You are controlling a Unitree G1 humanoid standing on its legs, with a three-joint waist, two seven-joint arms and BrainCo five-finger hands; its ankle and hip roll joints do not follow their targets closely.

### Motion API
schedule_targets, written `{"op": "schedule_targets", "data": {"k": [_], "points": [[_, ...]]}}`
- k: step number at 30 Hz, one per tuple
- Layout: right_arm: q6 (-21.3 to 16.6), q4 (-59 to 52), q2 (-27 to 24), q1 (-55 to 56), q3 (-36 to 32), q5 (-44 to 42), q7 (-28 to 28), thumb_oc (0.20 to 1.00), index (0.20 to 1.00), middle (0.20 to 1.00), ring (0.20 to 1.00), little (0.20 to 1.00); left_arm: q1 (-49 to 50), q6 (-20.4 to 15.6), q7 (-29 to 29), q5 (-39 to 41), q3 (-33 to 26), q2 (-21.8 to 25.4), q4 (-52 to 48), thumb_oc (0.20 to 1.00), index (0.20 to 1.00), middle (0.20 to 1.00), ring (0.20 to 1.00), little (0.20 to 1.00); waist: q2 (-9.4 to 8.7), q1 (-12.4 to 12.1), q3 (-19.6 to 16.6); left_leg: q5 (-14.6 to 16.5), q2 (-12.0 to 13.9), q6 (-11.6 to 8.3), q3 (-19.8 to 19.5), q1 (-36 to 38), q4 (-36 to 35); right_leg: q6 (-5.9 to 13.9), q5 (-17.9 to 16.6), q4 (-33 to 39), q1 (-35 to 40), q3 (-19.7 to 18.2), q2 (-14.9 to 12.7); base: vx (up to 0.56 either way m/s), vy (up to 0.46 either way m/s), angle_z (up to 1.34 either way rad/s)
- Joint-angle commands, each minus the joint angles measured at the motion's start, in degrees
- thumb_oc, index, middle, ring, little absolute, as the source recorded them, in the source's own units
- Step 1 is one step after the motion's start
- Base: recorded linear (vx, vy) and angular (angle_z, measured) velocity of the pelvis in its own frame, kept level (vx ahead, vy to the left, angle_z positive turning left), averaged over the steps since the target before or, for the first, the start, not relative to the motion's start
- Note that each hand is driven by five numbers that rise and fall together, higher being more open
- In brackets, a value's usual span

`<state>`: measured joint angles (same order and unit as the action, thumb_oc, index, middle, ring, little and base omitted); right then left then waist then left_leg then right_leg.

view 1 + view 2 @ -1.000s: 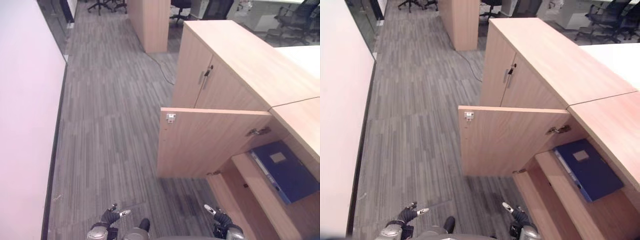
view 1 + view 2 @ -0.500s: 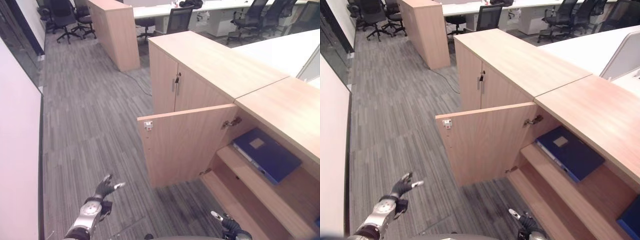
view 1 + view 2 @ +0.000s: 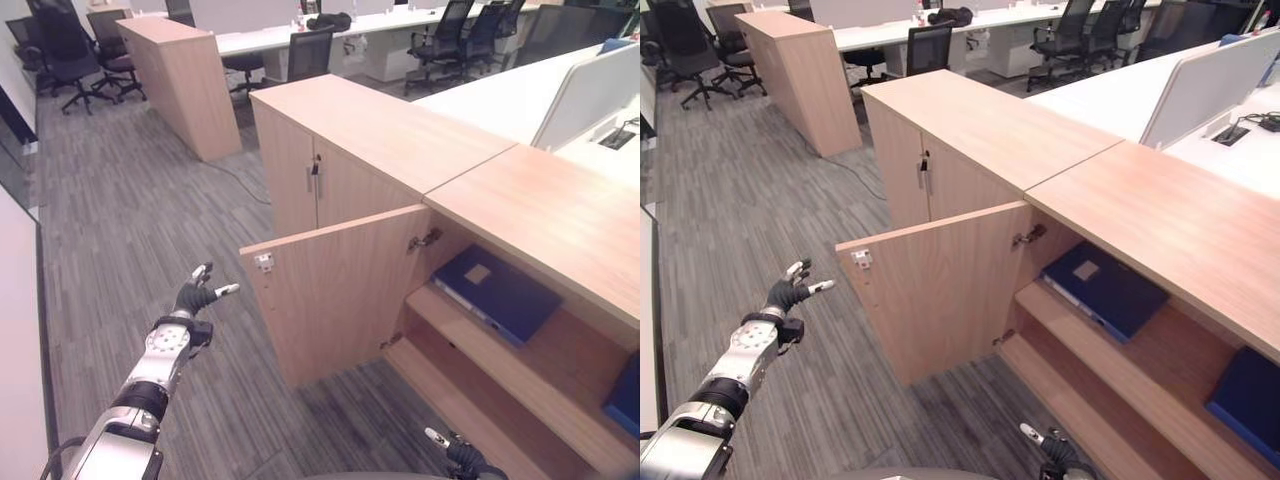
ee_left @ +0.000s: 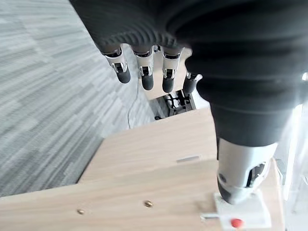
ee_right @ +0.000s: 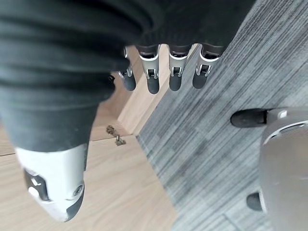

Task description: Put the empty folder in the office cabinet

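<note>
A blue folder (image 3: 497, 292) lies flat on the upper shelf of the open wooden cabinet (image 3: 520, 215). The cabinet door (image 3: 335, 295) stands swung out toward me. My left hand (image 3: 195, 297) is raised at the end of an outstretched arm, open, a short way left of the door's free edge and apart from it. In the left wrist view its fingers (image 4: 144, 72) are straight, beside the door (image 4: 159, 192). My right hand (image 3: 1052, 450) hangs low near the cabinet's base, its fingers (image 5: 163, 72) straight and holding nothing.
A second blue folder (image 3: 1250, 395) lies on the shelf further right. A closed cabinet (image 3: 310, 165) with a key in its door adjoins the open one. Another wooden unit (image 3: 180, 80), office chairs and desks stand beyond. Grey carpet (image 3: 120, 230) stretches left of the door.
The camera has swung up and round, so the whole picture has shifted. My left arm has risen from low at my side and stretched out toward the door's edge. The right hand stays low.
</note>
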<state>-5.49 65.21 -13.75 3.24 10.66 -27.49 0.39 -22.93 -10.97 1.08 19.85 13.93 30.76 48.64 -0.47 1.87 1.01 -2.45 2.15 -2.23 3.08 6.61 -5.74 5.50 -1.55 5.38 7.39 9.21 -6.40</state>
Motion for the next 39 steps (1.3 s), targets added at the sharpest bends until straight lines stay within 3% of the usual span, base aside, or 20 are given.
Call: {"op": "schedule_targets", "data": {"k": [1,16,28,35,39], "points": [[-0.55,0.2,-1.37,-2.73,1.28,1.59,0.88,1.0,1.0,1.0,1.0,1.0,-9.44,-2.4,-0.11,0.72,0.33,1.47,5.98,1.0,1.0,1.0,1.0,1.0,-0.24,0.35,0.42,5.57,1.14,-2.51,-0.21,1.71,0.74,5.65,0.82,-0.94,0.44,2.6,-2.96,0.02,0.015,-0.07],[0.06,0.12,-1.59,-2.76,1.65,2.48,1.44,1.0,1.0,1.0,1.0,1.0,-12.12,-1.67,-2.23,-1.39,3.52,-1.45,10.52,1.0,1.0,1.0,1.0,1.0,-1.86,2.3,0.57,6.25,1.66,-2.39,2.07,2.6,0.74,5.98,0.33,-1.49,-0.41,0.88,-2.72,0.02,0.017,-0.08],[0.32,0.35,-0.79,-2.57,2.83,4.12,1.42,1.0,1.0,1.0,1.0,1.0,-13.53,-1.5,-3.96,-3.85,8.03,-3.85,9.26,1.0,1.0,1.0,1.0,1.0,-4.23,3.11,1.27,6.59,1.87,-2.25,3.44,1.75,0.74,6.38,-0.46,-1.27,-2.04,-0.4,-2.57,0.0,0.005,-0.06],[0.47,0.86,-0.28,-1.78,1.89,4.18,1.39,1.0,1.0,1.0,1.0,1.0,-9.8,-1.93,-4.96,-4.33,10.12,-6.75,2.96,1.0,1.0,1.0,1.0,1.0,-4.48,2.52,1.77,6.92,1.49,-1.95,2.58,1.83,0.74,6.31,-0.27,-1.33,-1.58,0.22,-2.97,0.0,0.004,0.01],[0.57,1.18,0.37,-1.23,-0.24,3.48,1.2,1.0,1.0,1.0,1.0,1.0,-3.3,-2.33,-6.8,-4.75,12.66,-8.47,-8.52,1.0,1.0,1.0,1.0,1.0,-4.0,1.29,2.38,6.98,0.76,-1.42,1.1,1.4,0.74,6.22,0.12,-2.25,-1.31,1.34,-3.71,-0.02,0.035,0.1]]}}
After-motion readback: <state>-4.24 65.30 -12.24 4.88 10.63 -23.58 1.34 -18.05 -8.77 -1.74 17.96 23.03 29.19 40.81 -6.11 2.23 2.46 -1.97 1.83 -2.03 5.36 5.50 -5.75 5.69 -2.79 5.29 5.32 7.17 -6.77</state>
